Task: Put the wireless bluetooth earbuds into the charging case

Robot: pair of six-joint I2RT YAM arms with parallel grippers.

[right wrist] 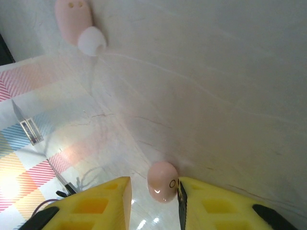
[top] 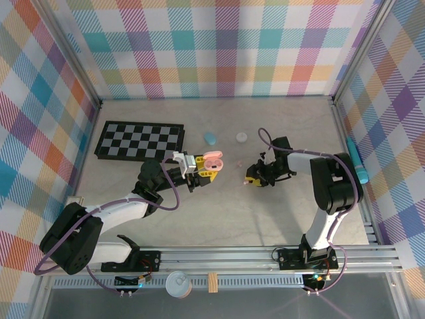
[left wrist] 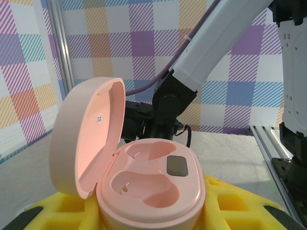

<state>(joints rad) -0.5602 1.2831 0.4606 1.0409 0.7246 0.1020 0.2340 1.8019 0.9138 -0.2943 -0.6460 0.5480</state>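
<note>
1. Pink plastic in the left gripper: clenches the open charging case low on its body, between yellow fingers.
2. Holds the case upright, lid swung back to the left in the wrist view. Shows both moulded wells bare, with a dark grey pad beside the far well.
3. From above, places the case just left of table centre, raised off the surface.
4. At the right gripper: released, yellow fingers parted low over the pale marbled table.
5. Flanks one pink earbud lying on the table. Touches it on one finger's side and leaves a visible gap on the other.
6. Finds a second pink earbud, white-tipped, loose on the table beyond the first. From above, sits between the case and the right gripper.
7. Farther back: light blue case and white case, side by side and apart.
8. Far left: black-and-white checkerboard, flat on the table.
</note>
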